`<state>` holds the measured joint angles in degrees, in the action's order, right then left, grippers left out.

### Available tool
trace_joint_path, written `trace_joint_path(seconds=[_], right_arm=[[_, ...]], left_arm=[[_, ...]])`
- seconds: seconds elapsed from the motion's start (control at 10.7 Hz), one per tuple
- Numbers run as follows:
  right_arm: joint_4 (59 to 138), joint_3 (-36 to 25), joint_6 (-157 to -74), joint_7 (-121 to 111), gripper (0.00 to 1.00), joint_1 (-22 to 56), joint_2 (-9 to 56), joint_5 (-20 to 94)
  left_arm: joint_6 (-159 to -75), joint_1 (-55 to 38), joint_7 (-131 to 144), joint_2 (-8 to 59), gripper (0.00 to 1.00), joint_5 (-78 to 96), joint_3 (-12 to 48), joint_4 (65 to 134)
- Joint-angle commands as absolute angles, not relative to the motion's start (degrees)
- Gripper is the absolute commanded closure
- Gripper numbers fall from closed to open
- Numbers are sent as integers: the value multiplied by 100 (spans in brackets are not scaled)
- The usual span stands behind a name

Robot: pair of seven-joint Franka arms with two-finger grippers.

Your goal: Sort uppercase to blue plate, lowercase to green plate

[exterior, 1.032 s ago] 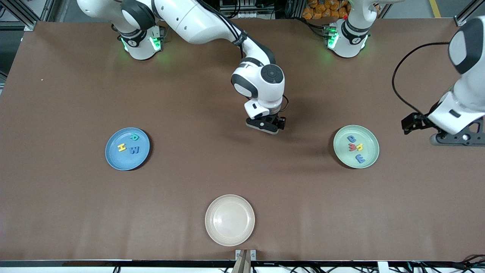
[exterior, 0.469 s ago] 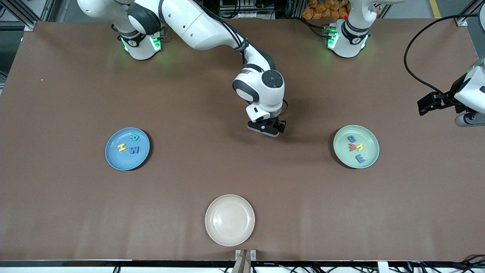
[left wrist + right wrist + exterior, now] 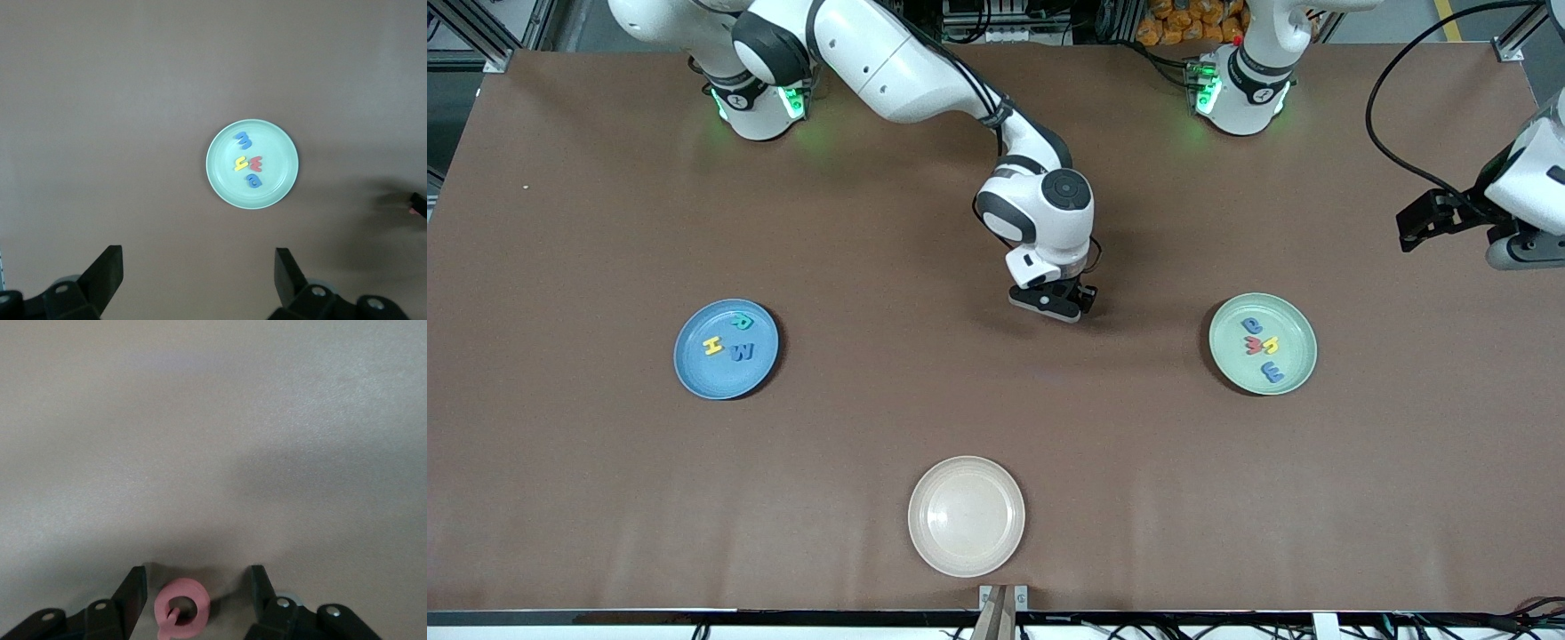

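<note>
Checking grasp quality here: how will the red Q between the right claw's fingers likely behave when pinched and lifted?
The red Q looks thick and matte, probably foam: light, slightly squashy, not slippery. Lying flat, it shouldn't roll. The right claw straddles it, fingers apart.

Light-blue round plastic plate (image 3: 726, 348) toward the right arm's end of the surface (image 3: 605, 498); pale mint-green round plastic plate (image 3: 1263, 343) toward the left arm's end; cream round plate (image 3: 967, 516) between them, nearest the front camera.

Even overhead light; soft shadows on the table (image 3: 605, 498); right wrist view paler, its foreground slightly blurred
</note>
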<state>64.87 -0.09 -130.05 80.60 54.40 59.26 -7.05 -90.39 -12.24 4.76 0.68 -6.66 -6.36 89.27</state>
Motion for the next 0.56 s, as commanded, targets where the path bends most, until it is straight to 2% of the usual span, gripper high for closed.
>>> trace_joint_path(seconds=[0.0, 0.09, 0.19, 0.47], right_arm=[[6232, -70, -12990, 8262, 45, 5555, 6108, -782], [6205, -70, -12999, 8262, 49, 5563, 6108, -782], [6188, -62, -12999, 8262, 49, 5598, 6108, -782], [6126, -62, -13008, 8262, 48, 5660, 6178, -782]], left_arm=[[-8921, -1283, 396, 26, 0, -493, -895, 8754], [-8921, -1266, 134, 18, 0, -362, -1105, 8745], [-8921, -1240, -234, 9, 0, -143, -1273, 8702], [-8921, -1248, -308, 18, 0, -114, -1292, 8657]])
